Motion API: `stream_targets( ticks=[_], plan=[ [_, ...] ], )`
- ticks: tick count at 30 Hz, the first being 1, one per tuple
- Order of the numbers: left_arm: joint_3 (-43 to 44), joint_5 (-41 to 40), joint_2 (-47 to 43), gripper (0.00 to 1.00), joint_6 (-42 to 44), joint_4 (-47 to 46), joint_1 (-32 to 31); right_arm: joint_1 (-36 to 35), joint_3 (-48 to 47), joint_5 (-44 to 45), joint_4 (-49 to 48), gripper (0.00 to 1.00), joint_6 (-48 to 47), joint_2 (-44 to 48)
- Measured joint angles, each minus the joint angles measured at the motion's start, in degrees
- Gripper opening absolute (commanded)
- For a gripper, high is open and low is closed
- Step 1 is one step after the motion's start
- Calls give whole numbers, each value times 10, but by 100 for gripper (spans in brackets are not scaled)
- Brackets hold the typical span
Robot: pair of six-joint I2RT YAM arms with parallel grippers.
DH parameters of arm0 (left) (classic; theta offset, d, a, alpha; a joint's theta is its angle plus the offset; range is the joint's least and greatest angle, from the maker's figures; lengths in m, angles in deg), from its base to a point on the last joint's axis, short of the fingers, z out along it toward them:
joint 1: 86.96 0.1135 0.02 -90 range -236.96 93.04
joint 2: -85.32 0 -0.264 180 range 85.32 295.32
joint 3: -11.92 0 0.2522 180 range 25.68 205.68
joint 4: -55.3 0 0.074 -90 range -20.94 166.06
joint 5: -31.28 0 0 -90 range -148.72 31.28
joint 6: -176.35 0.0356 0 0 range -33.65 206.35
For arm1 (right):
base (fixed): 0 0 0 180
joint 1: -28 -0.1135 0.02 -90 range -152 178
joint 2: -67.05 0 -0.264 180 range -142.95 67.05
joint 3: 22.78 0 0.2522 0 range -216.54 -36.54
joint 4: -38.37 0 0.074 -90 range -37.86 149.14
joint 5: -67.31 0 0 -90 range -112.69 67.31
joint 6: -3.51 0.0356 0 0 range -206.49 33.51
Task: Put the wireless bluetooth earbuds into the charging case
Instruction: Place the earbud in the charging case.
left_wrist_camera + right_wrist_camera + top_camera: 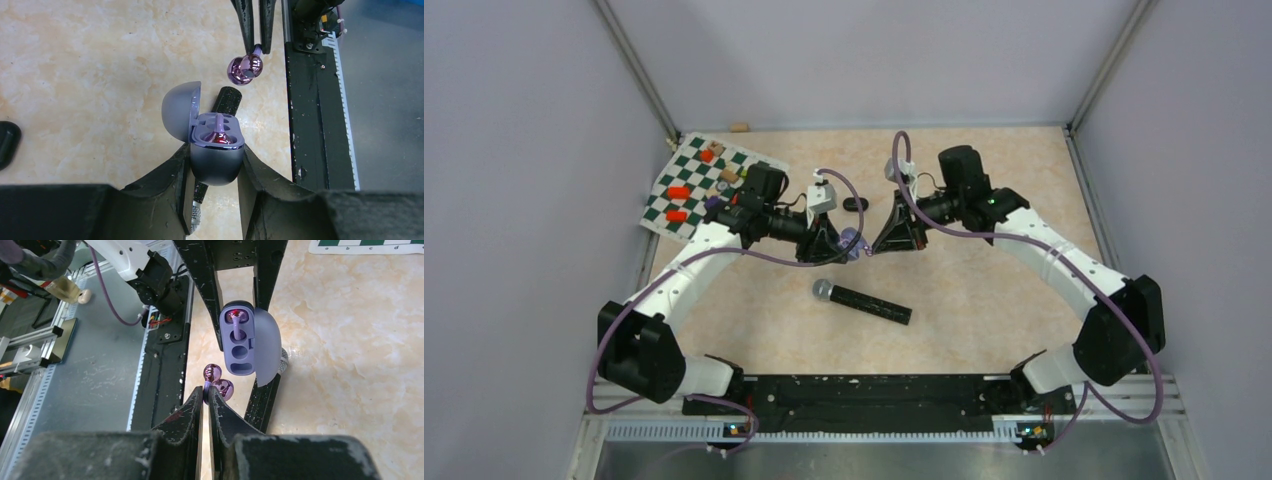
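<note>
My left gripper (216, 152) is shut on the purple charging case (215, 167) and holds it above the table with its lid (180, 111) swung open. One purple earbud (218, 131) sits in a slot of the case; the other slot (240, 351) is empty. My right gripper (206, 390) is shut on the stem of a second purple earbud (218, 385), which hangs just off the open case (240, 342), apart from it. In the top view both grippers (839, 245) (874, 245) meet at mid-table.
A black microphone (861, 301) lies on the table below the grippers. A small black case (856, 204) rests behind them. A green-and-white chessboard (709, 180) with small pieces lies at the far left. The black base rail (864, 395) runs along the near edge.
</note>
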Motion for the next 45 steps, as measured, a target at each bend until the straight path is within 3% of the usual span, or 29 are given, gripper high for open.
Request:
stream_targets(
  ticks=[45],
  plan=[
    [-2,0,0,0,0,-1,-14,-29,4,39,-8,7,-14,-23]
  ],
)
